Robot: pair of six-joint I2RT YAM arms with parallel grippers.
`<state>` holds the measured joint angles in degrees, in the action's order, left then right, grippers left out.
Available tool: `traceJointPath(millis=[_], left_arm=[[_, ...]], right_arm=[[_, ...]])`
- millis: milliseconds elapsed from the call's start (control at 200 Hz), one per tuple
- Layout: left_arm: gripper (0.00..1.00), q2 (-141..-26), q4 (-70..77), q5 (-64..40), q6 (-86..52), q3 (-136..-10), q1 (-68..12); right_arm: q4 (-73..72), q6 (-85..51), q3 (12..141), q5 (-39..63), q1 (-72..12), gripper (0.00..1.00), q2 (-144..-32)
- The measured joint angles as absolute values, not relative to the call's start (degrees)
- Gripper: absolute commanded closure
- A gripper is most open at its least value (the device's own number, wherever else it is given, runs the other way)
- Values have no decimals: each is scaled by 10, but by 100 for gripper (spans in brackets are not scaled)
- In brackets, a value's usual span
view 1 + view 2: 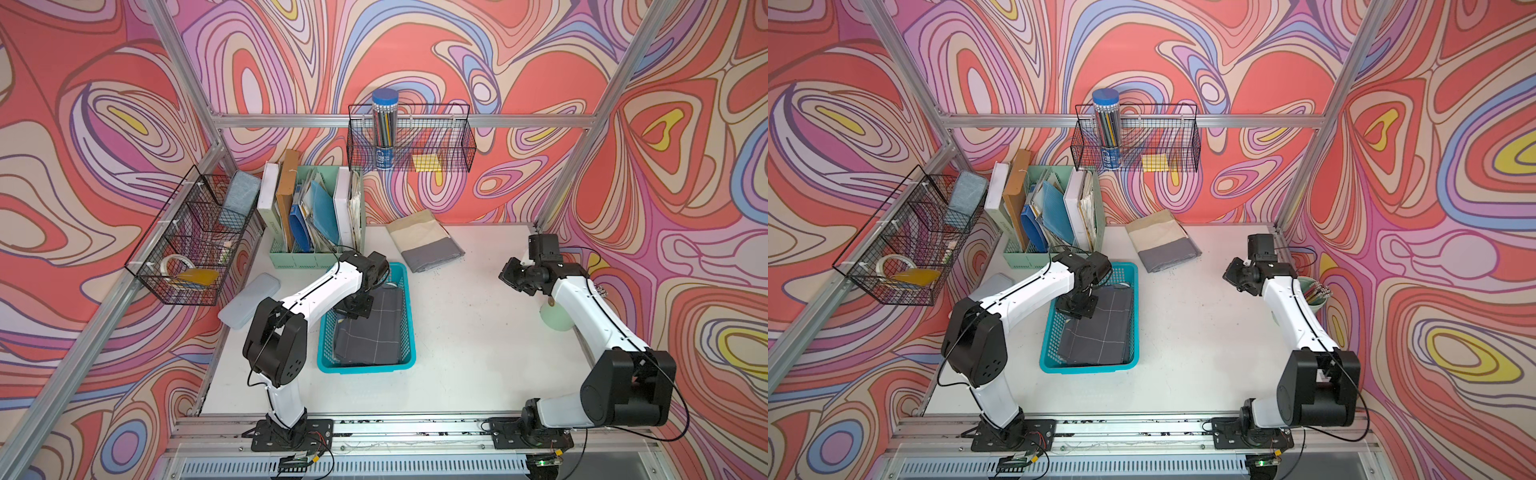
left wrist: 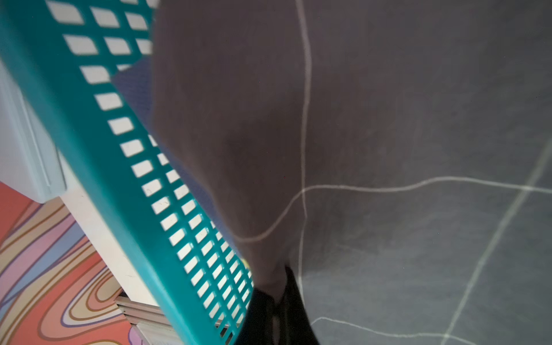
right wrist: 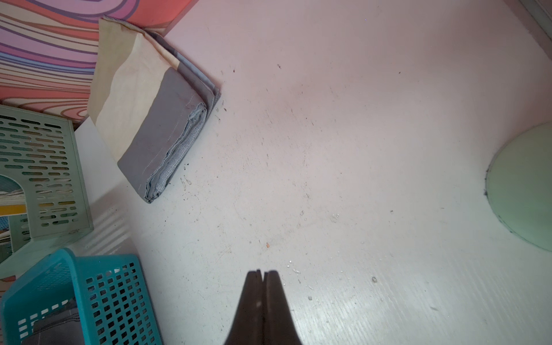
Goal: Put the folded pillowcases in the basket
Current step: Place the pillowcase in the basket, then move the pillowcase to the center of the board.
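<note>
**Placement step: release pending**

Left gripper (image 2: 280,301) closed, pinching the pillowcase (image 1: 374,332), which lies inside the basket (image 1: 365,368). Next move, judged: open and lift clear. Right gripper (image 3: 263,273) closed, empty, above the table (image 1: 457,353).

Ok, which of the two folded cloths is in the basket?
The dark grey pillowcase with white grid lines, pinched by the left gripper inside the turquoise basket; the beige-and-grey cloth lies on the table beyond.
</note>
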<state>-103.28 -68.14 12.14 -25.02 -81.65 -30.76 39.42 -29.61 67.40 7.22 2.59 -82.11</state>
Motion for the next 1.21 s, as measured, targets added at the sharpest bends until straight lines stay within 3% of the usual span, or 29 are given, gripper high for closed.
traceJointPath(millis=[140, 195, 270, 340, 706, 816, 946, 1207], left_arm=[[100, -1033, -659, 121, -270, -769, -302], [78, -1033, -658, 123, -276, -768, -302], [68, -1033, -658, 126, -283, -775, -303], [50, -1033, -658, 126, -286, -781, -303], [18, -978, -670, 146, -279, -865, -303], [15, -952, -681, 164, -275, -869, -303], [14, -914, -681, 172, -268, -868, -303], [14, -783, -640, 210, -249, -849, -303]], right_arm=[[397, -296, 674, 73, 26, 100, -818], [398, -296, 675, 74, 25, 100, -816], [398, -296, 676, 74, 24, 99, -814], [399, -294, 676, 74, 21, 95, -814], [406, -279, 679, 73, 5, 87, -815], [413, -277, 694, 67, -17, 87, -818], [415, -275, 710, 57, -43, 100, -823], [422, -272, 726, 45, -69, 100, -837]])
